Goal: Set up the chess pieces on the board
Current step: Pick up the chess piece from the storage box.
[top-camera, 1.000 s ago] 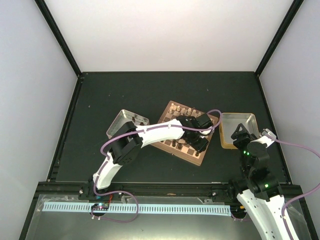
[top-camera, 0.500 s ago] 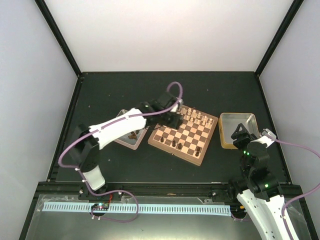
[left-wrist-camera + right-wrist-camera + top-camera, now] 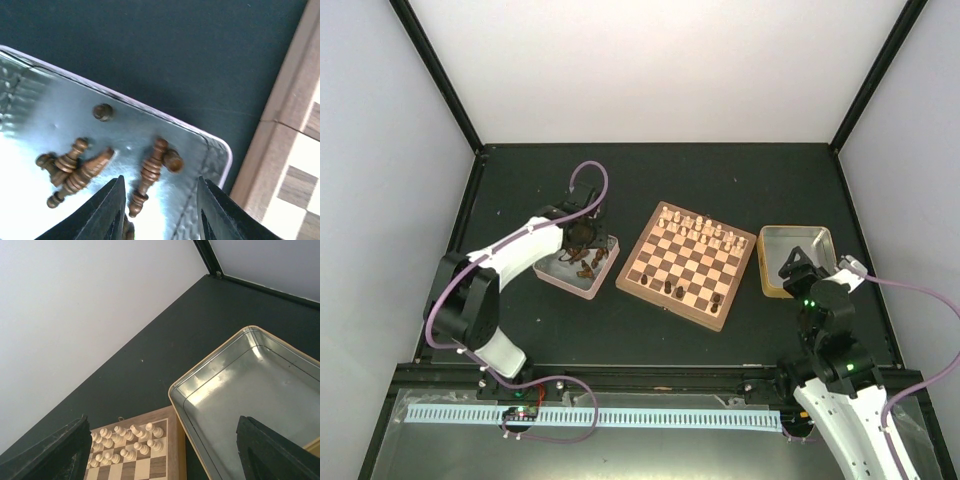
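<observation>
The board (image 3: 721,272) lies at mid-table, with cream chessmen along its far rows. A few dark chess pieces (image 3: 667,288) stand on its near rows. Several more dark pieces (image 3: 70,167) lie loose in the left metal tray (image 3: 550,272). My left gripper (image 3: 582,240) hangs over that tray, open. In the left wrist view its jaws (image 3: 161,182) straddle one lying dark piece (image 3: 148,173) without touching it. My right gripper (image 3: 795,265) stands open and empty above the right tray (image 3: 810,240), its fingers (image 3: 55,455) wide apart.
The left tray's rim (image 3: 220,145) lies close to the board's wooden rim (image 3: 280,145). The right tray (image 3: 250,390) holds nothing and sits just beside the board's right edge (image 3: 177,450). Black frame rails border the dark table.
My left arm has swung from over the board's right side, past its far left corner, to the left tray. Its jaws have narrowed. The right arm has not moved.
</observation>
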You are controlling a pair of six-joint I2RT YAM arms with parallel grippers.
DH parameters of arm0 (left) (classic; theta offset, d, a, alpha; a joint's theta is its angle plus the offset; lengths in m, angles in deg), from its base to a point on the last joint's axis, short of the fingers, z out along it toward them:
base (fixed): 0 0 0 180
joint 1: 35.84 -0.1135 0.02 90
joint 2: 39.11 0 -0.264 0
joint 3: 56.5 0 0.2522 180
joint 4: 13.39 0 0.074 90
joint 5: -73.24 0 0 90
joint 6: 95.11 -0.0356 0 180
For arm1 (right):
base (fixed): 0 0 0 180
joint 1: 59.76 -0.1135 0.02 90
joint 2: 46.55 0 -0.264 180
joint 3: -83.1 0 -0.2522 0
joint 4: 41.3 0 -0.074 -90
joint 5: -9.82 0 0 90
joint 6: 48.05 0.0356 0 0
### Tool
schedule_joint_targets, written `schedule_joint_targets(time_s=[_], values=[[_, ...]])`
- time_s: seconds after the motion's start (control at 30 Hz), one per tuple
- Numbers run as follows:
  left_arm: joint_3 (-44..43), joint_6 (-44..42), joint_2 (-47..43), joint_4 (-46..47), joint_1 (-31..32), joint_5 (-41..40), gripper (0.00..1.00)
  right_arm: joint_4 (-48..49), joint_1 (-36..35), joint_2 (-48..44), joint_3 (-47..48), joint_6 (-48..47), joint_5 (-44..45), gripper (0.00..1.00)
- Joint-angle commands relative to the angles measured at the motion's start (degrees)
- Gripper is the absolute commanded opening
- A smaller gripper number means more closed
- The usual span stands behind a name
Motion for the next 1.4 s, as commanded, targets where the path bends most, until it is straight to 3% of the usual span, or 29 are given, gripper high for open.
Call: schedule_joint_targets(time_s=[0.0,0.27,0.43,0.77,1.37], values=[[-0.89,-1.89,2.58,2.88,-3.37,-0.92,0.41,1.78,-0.29,0.77,-0.45,0.02,-0.11,0.80],[-5.08,-4.37,9.86,2.20,-5.92,-4.91,0.41,1.81,-0.29,0.94,-0.45,0.08,-0.25,0.80],[-7.08,-6.32,12.88,2.84,-6.57,-4.70,0.28,2.03,-0.27,1.44,-0.45,-0.13,-0.45,0.80],[-10.16,-7.84,17.58,1.83,-6.85,-5.81,0.23,2.76,-0.29,2.45,-0.47,0.00,-0.85,0.80],[-4.89,-14.65,17.08,11.99,-6.85,-6.43,0.15,3.11,-0.29,2.96,-0.19,-0.50,-1.10,0.80]])
